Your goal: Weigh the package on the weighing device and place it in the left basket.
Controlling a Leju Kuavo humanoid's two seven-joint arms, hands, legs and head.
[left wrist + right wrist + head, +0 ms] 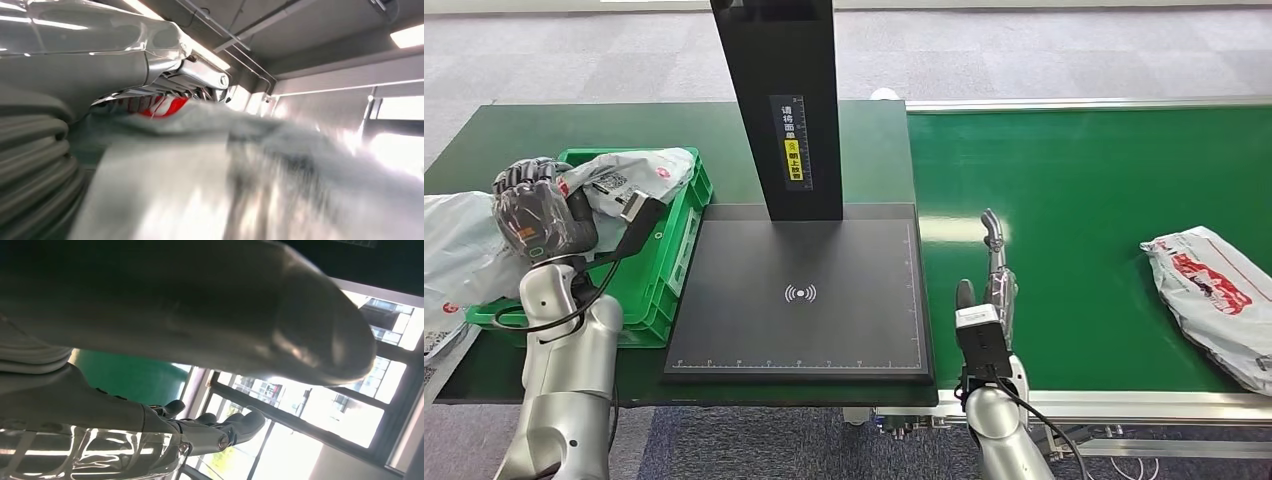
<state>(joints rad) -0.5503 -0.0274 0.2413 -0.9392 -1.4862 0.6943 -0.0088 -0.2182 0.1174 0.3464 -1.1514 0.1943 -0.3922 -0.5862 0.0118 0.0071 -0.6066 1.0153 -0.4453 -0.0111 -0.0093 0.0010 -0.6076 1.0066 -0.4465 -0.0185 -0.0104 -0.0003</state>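
Hands first: we see the left hand (532,212) raised over the green basket (667,262) at the left of the table, its fingers curled in, next to a grey package (629,178); whether the fingers clamp the package we cannot tell. In the left wrist view the blurred grey package (260,170), with a patch of red print, lies close against the hand (35,150). We see the right hand (992,270) held edge-on over the green conveyor belt (1074,200), fingers straight and apart, holding nothing; the right wrist view shows its thick thumb (300,325). The black scale plate (804,300) lies bare between basket and belt, under a black post (786,100). A second package (1214,300) rests on the belt, well apart from the right hand. More grey bags (454,250) lie beside the basket.
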